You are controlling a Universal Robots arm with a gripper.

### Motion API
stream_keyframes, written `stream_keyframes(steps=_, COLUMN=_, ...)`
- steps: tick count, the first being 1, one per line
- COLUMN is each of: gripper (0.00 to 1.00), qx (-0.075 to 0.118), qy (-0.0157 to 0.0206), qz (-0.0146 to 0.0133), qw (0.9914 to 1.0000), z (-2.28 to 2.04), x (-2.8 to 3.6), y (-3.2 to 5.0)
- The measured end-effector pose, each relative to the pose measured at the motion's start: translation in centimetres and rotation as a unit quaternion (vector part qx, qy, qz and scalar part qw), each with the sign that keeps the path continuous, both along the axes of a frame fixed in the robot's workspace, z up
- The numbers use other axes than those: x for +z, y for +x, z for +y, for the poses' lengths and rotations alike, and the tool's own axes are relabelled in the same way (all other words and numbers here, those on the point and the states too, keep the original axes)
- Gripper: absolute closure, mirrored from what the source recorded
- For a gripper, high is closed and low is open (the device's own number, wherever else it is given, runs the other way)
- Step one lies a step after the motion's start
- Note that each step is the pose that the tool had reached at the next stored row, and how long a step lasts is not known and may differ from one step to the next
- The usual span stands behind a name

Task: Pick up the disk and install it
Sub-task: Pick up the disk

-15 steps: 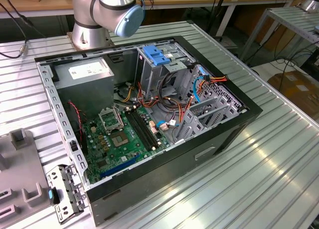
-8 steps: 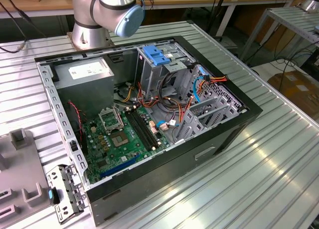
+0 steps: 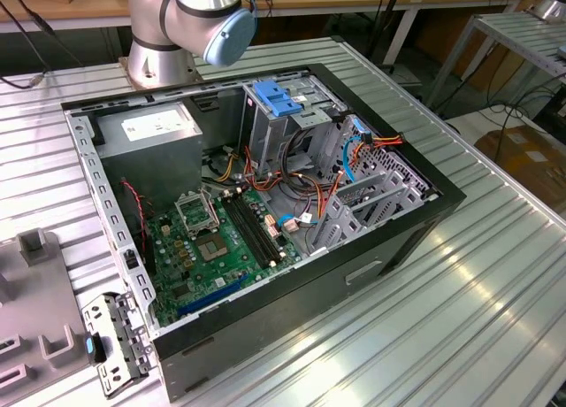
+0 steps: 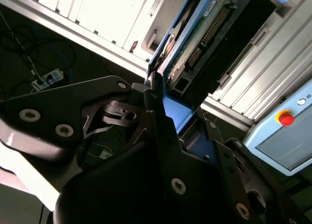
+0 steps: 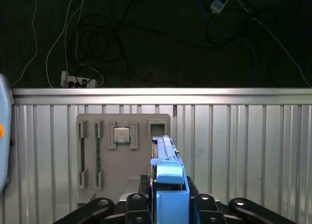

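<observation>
Currently held: the disk (image 5: 170, 177), clenched edge-on in the gripper (image 5: 170, 203), whose black fingers (image 5: 138, 203) press on either side of its blue carrier rail.
Disk underside: in the second wrist view the disk (image 4: 204, 34) shows its green circuit board and a row of connector pins, tilted away from the gripper (image 4: 178, 109).
Disk location: over the ribbed aluminium table (image 5: 243, 151), in front of the grey fixture tray (image 5: 124, 173); whether it touches the tray cannot be told.
Tray contents: a processor chip (image 5: 121, 135) lies flat in a square pocket, and two thin green memory modules (image 5: 98, 156) stand in slots beside it; a square recess (image 5: 157, 130) shows just beyond the disk's far end.
Computer case: in the exterior view the black case (image 3: 292, 310) lies on its side with the cover off, close beside the tray.
Inside the case: a green motherboard (image 3: 212, 248), a grey power supply (image 3: 155, 128), a metal drive cage (image 3: 296, 137) topped by a blue latch (image 3: 276, 97), and loose coloured cables (image 3: 309, 181).
Arm: its silver base (image 3: 159, 57) stands on the table behind the case.
Beside the case: a metal bracket (image 3: 115, 341) lies flat near the case's corner.
Pendant: a light-blue teach pendant (image 4: 280, 146) with a red button (image 4: 286, 119).
Floor: cables and a power strip (image 5: 78, 80).
</observation>
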State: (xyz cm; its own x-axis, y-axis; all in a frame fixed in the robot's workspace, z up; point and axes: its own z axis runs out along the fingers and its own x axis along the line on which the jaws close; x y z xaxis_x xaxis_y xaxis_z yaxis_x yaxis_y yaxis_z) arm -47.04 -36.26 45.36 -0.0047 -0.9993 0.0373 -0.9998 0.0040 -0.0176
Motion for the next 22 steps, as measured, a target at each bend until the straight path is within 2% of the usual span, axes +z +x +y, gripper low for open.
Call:
stream_keyframes(steps=5, gripper=0.63, qx=0.0, qy=0.0, qz=0.0, qw=1.0, z=0.0, x=0.01, y=0.0)
stream_keyframes(steps=9, gripper=0.63, qx=0.0, qy=0.0002, qz=0.0, qw=1.0, z=0.0, x=0.26, y=0.0)
stream_keyframes(steps=12, gripper=0.63, qx=0.0, qy=0.0003, qz=0.0, qw=1.0, z=0.0, x=0.78, y=0.0)
stream_keyframes(steps=15, gripper=0.63, qx=0.0, qy=0.0003, qz=0.0, qw=1.0, z=0.0, x=1.67, y=0.0)
stream_keyframes(steps=22, gripper=0.63, qx=0.0, qy=0.0003, qz=0.0, qw=1.0, z=0.0, x=2.9, y=0.0)
